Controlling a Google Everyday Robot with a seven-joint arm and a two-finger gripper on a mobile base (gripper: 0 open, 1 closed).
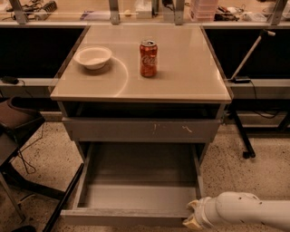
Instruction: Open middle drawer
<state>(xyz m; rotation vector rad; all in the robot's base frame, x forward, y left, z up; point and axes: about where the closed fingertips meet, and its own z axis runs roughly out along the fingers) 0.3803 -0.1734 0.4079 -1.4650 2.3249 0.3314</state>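
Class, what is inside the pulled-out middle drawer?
Only the bare grey floor of the middle drawer shows, with no objects on it. Its rear runs beneath the scratched front above, unseen, and the gripper at its front right corner covers that spot.

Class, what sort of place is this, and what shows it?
Probably a robotics lab or workshop: a cluttered workbench behind, a metal drawer cabinet, and a robot's tool at the front right corner of the pulled-out drawer.
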